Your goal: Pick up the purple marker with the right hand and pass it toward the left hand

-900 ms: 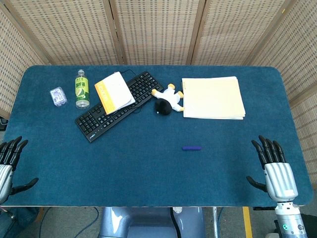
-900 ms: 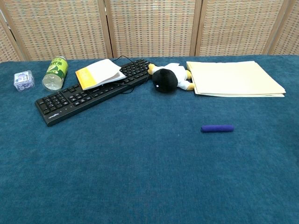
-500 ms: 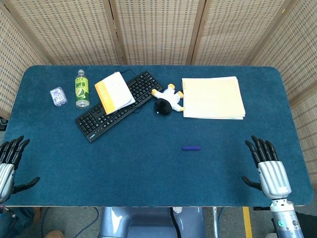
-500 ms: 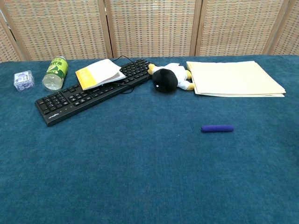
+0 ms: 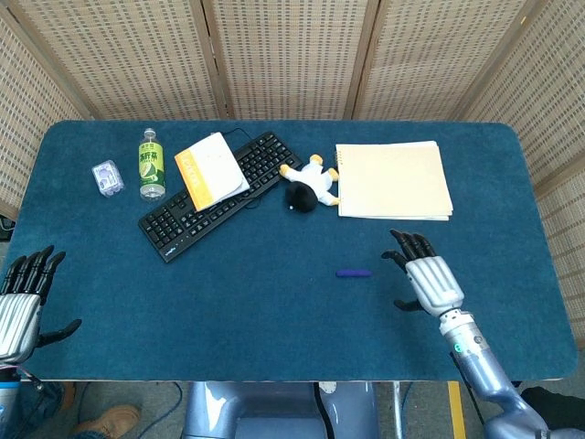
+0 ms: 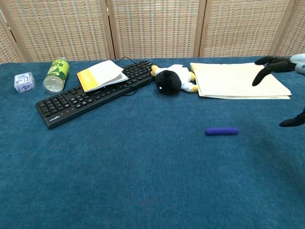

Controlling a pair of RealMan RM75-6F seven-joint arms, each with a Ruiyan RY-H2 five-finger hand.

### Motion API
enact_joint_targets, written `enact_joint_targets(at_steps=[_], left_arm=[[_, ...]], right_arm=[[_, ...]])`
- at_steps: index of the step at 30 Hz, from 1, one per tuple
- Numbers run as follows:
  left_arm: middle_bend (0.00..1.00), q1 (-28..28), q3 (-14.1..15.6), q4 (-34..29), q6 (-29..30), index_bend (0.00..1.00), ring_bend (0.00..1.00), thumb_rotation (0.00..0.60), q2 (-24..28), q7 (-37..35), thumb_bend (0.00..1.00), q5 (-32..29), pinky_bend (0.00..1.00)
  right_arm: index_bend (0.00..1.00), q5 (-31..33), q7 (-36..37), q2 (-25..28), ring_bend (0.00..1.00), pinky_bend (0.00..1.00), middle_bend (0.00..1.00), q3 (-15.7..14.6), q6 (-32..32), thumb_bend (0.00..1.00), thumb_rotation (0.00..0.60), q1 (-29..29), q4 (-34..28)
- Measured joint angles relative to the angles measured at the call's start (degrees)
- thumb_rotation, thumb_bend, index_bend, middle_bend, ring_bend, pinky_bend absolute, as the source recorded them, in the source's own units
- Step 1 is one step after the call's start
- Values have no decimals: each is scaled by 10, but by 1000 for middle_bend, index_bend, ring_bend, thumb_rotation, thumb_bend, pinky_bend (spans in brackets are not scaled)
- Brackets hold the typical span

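The purple marker (image 5: 353,273) (image 6: 221,130) lies flat on the blue table, a little right of its middle. My right hand (image 5: 424,278) (image 6: 285,81) hovers just to the right of the marker, fingers spread and empty, not touching it. My left hand (image 5: 24,302) stays at the front left edge of the table, fingers apart and holding nothing. The chest view does not show the left hand.
A black keyboard (image 5: 219,195) with an orange-and-white booklet (image 5: 210,170) on it lies at the back left. Beside them lie a green bottle (image 5: 151,165) and a small clear box (image 5: 107,177). A plush toy (image 5: 309,186) and a yellow notepad (image 5: 392,180) sit behind the marker.
My right hand has moved from the table's front right edge inward and leftward, close to the marker. The left hand shifted only slightly. The marker has not moved.
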Motion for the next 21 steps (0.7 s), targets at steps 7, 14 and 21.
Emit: enact_joint_targets(at_steps=[7, 14, 21], left_arm=[[0, -7, -4, 10, -9, 0, 0, 600, -11, 8, 0, -8, 0], [0, -14, -6, 11, -21, 0, 0, 600, -17, 21, 0, -21, 0], [0, -17, -7, 10, -26, 0, 0, 600, -19, 27, 0, -30, 0]], right_arm=[[403, 86, 12, -65, 0, 0, 0, 17, -70, 368, 600, 68, 72], [412, 127, -6, -114, 0, 0, 0, 17, -85, 418, 600, 99, 123], [437, 152, -28, -153, 0, 0, 0, 8, -88, 463, 600, 118, 174]])
